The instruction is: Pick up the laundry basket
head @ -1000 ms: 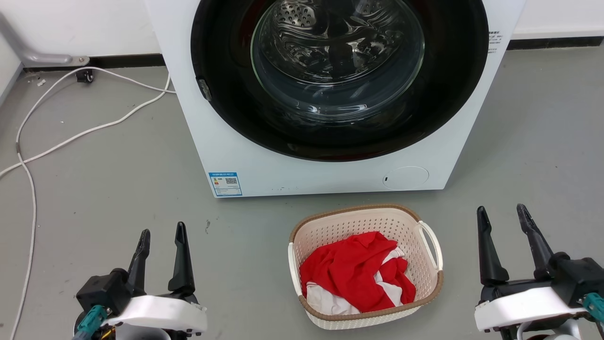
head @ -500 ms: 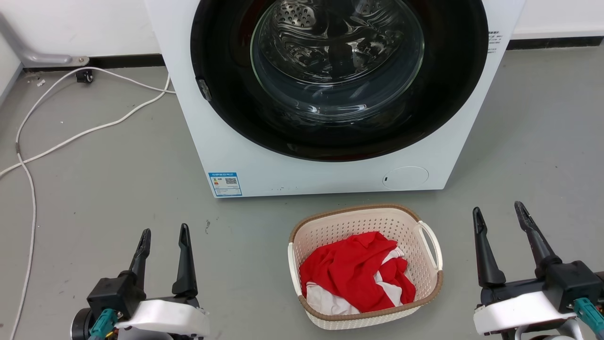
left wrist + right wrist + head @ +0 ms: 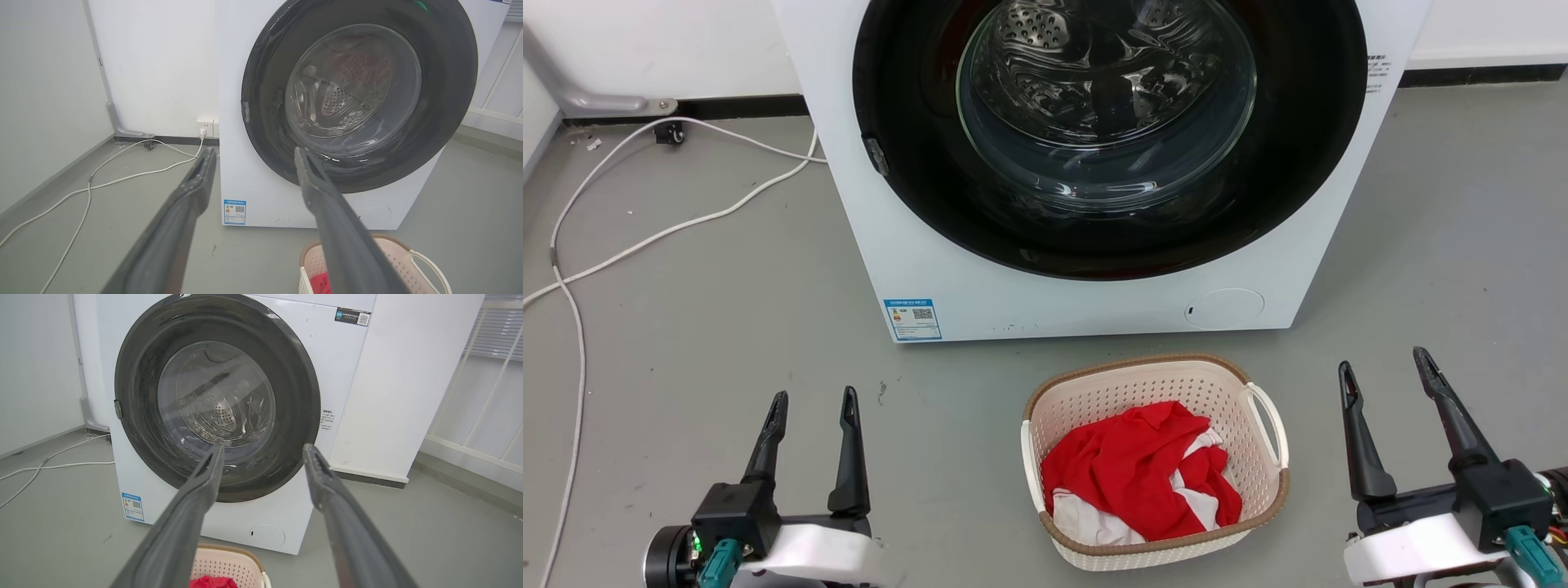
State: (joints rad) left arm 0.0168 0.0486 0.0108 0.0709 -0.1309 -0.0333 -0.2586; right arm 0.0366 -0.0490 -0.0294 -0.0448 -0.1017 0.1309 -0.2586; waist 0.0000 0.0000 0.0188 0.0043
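As laundry basket [image 3: 1127,396] sits, red cloth [image 3: 1127,465] inside

The laundry basket [image 3: 1131,390] is cream-white perforated plastic with a brown woven-look rim. It stands upright on the grey floor [image 3: 727,327], near the front of the washing machine [image 3: 1029,302], with red and white clothes [image 3: 1131,474] inside.

1. A smooth grey floor [image 3: 727,327] is carrying everything.
2. A white front-loading washing machine [image 3: 947,278] with a round dark door is standing on it.
3. A cream-white perforated plastic laundry basket [image 3: 1160,384] with a brown woven-look rim is sitting just in front of the machine.
4. Thin white cables [image 3: 583,367] are trailing across the left side.
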